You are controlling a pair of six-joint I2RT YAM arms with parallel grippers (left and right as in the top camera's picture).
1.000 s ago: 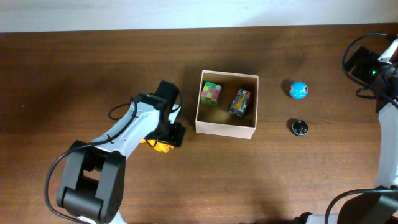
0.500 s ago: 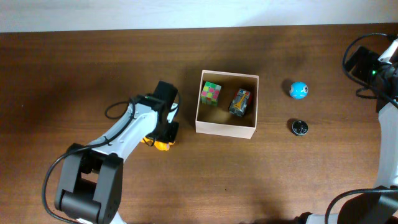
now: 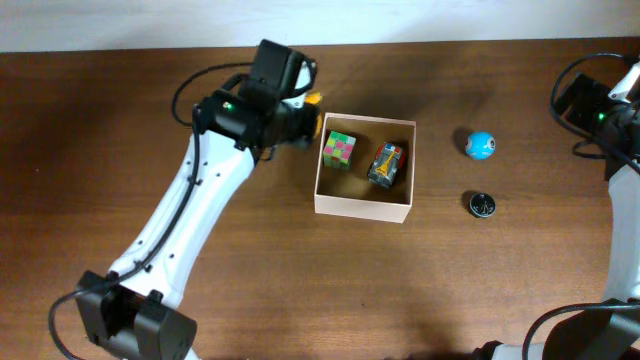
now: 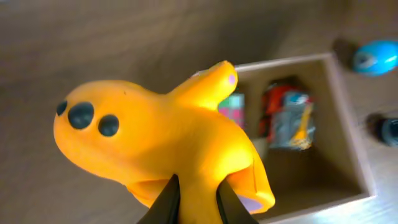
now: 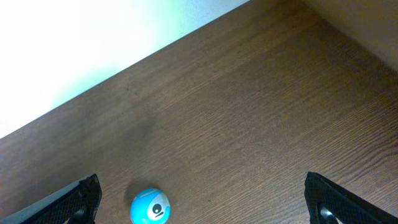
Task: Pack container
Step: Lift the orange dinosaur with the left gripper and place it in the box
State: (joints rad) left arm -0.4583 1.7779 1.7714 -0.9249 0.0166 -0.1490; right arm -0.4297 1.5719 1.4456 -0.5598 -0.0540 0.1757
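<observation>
The square white cardboard container [image 3: 362, 209], open-topped and tan-brown inside, sits near the middle of the brown wooden table [image 3: 120, 120]. Two things lie inside it. A multicoloured puzzle cube [image 3: 339, 150] is in its far-left corner, and a red, orange and grey toy [image 3: 386, 164], whose kind I cannot make out, lies beside the cube toward the middle.

Just outside the container's left wall, by that far-left corner, hangs the left gripper [image 3: 292, 122]. Its two fingers are pinched narrowly on a soft-looking orange animal-shaped toy with dark spots [image 4: 174, 143]. In the left wrist view the toy fills the foreground, and the open container lies beyond and below it. The toy does not look to be over the opening yet.

I judge the step in hand to be the carry: the orange toy is lifted and brought up to the container but not yet placed. The next move calls for a short shift over the left wall, above bare floor clear of the cube, then a lowering and release.

On the container's right side, well apart from it, a small blue ball [image 3: 481, 145] and a dark round disc [image 3: 483, 205] wait on the table. Farther right, the right gripper [image 5: 202, 208] is spread wide and empty above the ball's part of the table.
</observation>
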